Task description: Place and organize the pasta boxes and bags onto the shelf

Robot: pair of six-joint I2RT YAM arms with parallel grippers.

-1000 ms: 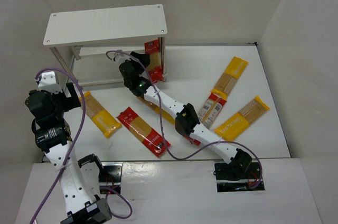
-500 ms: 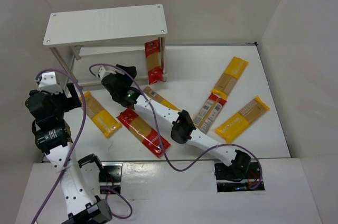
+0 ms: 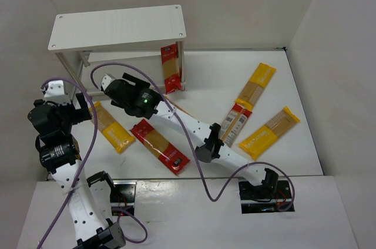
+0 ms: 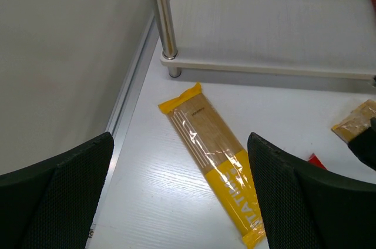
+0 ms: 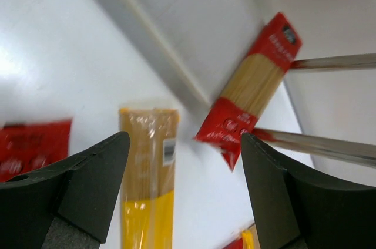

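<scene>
The white shelf stands at the back left. One red pack leans in its right end, half on the lower board; it also shows in the right wrist view. On the table lie a yellow pack, a red pack, a yellow pack under my right arm, and three more packs at the right. My right gripper is open and empty, in front of the shelf. My left gripper is open and empty above the yellow pack.
The shelf's silver leg and lower board are just beyond the left gripper. A white wall runs close along the left. My right arm stretches diagonally across the middle of the table, over the packs.
My right gripper has drawn back leftward from the red pack, which stays leaning in the shelf's right end. The left arm has barely moved.
</scene>
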